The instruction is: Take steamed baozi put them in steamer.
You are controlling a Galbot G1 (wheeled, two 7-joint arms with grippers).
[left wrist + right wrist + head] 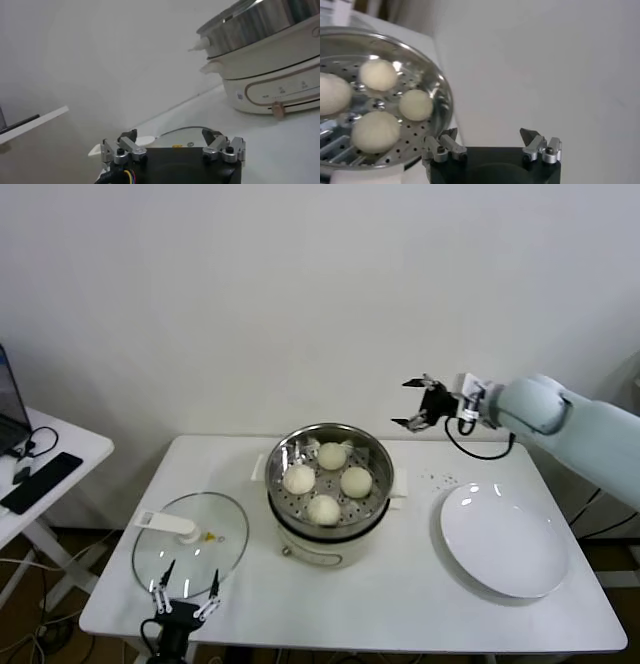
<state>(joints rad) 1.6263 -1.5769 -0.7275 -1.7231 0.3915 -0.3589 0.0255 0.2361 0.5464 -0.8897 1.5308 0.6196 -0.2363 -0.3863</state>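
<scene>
Buns (327, 481), all four, inside steamer (379, 482) at table centre (plate (505, 541) bare, at three o'clock); right gripper (419, 404) nearer, raised at one o'clock from basket, fingers apart, empty; left gripper (186, 589) parked over lid (190, 545), fingers apart.

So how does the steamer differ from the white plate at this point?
The steamer holds all four baozi on its perforated floor; the white plate lies bare. The steamer is a deep, shiny metal basket raised on a cream pot; the plate is flat and low on the table. The steamer sits mid-table, the plate toward the robot's right. Both are round. The right gripper hangs open above the table's far edge between them, holding nothing.
</scene>
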